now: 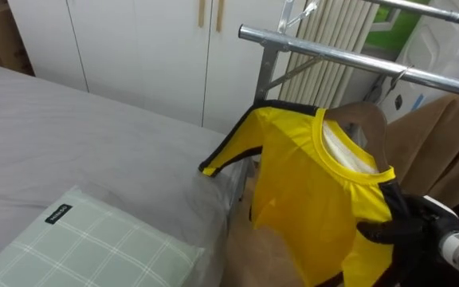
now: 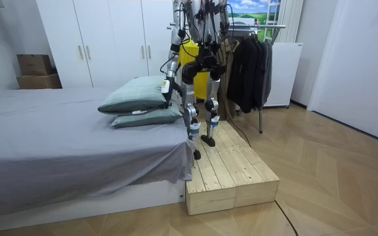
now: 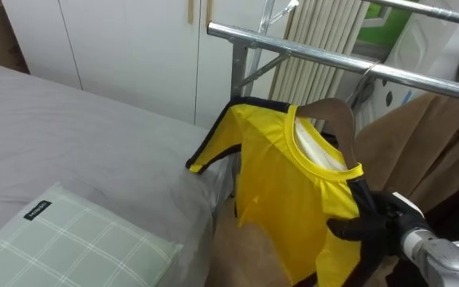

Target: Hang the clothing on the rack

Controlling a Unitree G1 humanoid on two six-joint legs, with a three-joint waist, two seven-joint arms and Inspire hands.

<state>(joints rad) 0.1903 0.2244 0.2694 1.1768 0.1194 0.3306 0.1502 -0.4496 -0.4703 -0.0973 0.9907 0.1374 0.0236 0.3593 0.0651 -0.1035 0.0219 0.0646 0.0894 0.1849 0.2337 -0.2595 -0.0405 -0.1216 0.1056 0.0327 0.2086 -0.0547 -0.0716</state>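
Note:
A yellow shirt [image 1: 309, 183] with black trim hangs on a brown wooden hanger [image 1: 370, 121]. The hanger's metal hook [image 1: 399, 77] reaches up to the steel rail [image 1: 333, 52] of the clothes rack; whether it rests on the rail I cannot tell. My right hand [image 1: 390, 225] comes in from the lower right, its dark fingers curled on the shirt's shoulder at the hanger's end. One sleeve sticks out to the left over the bed's corner. In the room view I stand on a wooden platform [image 2: 231, 174] facing the rack, my left hand [image 2: 166, 87] hanging beside the pillows.
The grey bed [image 1: 70, 135] with a checked green pillow [image 1: 86, 247] lies to my left. A brown garment [image 1: 441, 131] hangs on the rail right of the shirt. White wardrobe doors [image 1: 134, 40] and a radiator [image 1: 341, 24] stand behind. Dark clothes [image 2: 251, 65] hang further along the rack.

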